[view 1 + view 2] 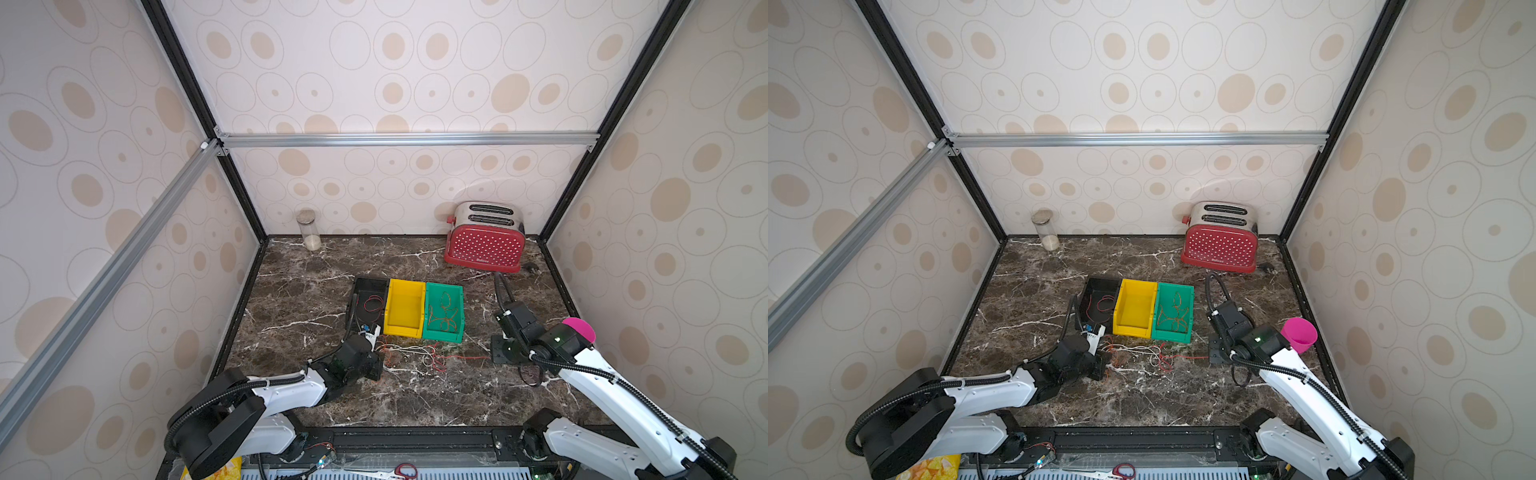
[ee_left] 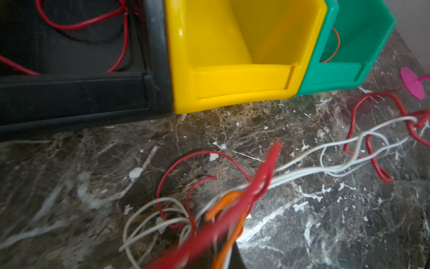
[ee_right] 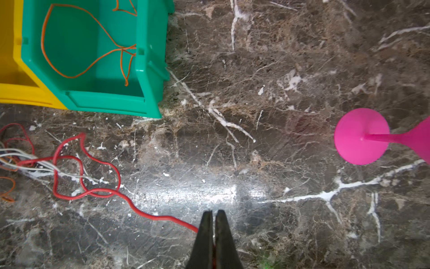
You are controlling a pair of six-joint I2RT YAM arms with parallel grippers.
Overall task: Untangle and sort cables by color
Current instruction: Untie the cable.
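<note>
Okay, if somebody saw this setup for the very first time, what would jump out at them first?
Probably the bright yellow bin and green bin side by side mid-table, with a tangle of red, white and orange cables spilled just in front of them. Next, the red polka-dot toaster at the back wall and the pink cup standing off to the right.

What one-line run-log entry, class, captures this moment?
left tool: shut on cable tangle | right tool: shut on red cable | black bin: red | green bin: orange | yellow bin: empty
</note>
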